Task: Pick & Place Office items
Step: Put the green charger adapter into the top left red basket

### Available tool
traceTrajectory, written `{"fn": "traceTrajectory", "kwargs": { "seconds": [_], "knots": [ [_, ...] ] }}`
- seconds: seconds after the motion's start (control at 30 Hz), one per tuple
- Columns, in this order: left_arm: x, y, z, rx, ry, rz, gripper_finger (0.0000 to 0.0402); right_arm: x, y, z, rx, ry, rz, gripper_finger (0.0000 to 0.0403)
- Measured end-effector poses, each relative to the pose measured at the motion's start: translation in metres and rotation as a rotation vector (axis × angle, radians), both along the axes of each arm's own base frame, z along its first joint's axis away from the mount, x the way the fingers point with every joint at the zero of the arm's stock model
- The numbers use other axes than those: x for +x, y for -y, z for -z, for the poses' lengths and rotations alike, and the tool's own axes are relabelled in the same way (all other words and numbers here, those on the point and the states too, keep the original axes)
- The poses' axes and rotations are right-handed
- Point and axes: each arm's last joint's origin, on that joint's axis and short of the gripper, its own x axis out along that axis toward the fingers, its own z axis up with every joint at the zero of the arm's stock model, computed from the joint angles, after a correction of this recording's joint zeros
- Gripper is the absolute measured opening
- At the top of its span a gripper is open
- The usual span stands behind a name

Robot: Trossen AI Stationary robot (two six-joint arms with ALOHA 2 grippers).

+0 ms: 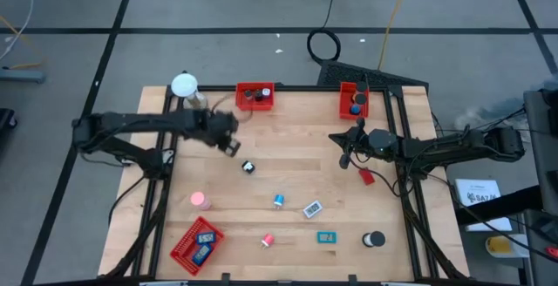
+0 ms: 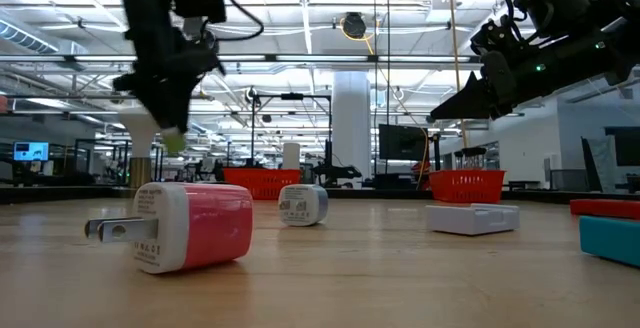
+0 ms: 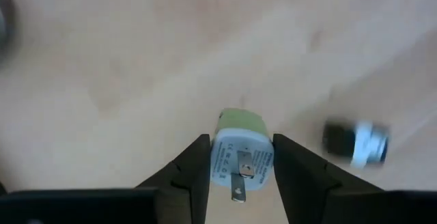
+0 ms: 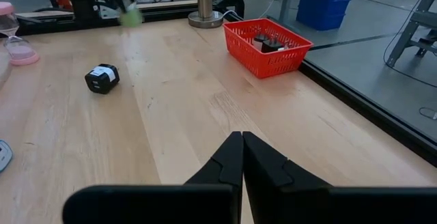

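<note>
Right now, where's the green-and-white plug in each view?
High: green plug, left of centre, off the table.
Low: upper left, hanging in the air.
Left wrist: bottom centre, between the fingers.
Right wrist: top left.
Landmark: black adapter nearby.

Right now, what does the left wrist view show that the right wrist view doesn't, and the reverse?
Only the left wrist view shows the left gripper closed on a pale green plug adapter, prongs facing the camera. Only the right wrist view shows the right gripper shut and empty, a red mesh tray holding dark items, and a pink piece. Both show the wooden table and a black-and-white adapter lying on it.
</note>
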Motion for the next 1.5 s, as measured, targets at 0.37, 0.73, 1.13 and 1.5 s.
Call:
{"fn": "traceTrajectory", "kwargs": {
  "seconds": [0.37, 0.73, 1.13, 1.5],
  "knots": [
    [0.031, -0.109, -0.038, 0.095, 0.015, 0.145, 0.0134, 0.001, 0.0, -0.002, 0.019, 0.029, 0.005, 0.0],
    [0.069, -0.195, -0.01, 0.122, -0.104, 0.28, 0.0134, 0.001, 0.0, -0.002, 0.02, 0.032, 0.004, 0.0],
    [0.094, -0.19, 0.004, 0.132, -0.083, 0.383, 0.0134, 0.001, 0.0, -0.002, 0.018, 0.031, 0.003, 0.0],
    [0.111, -0.2, 0.022, 0.185, -0.02, 0.403, 0.0134, 0.001, 0.0, -0.002, 0.018, 0.032, 0.003, 0.0]
  ]
}}
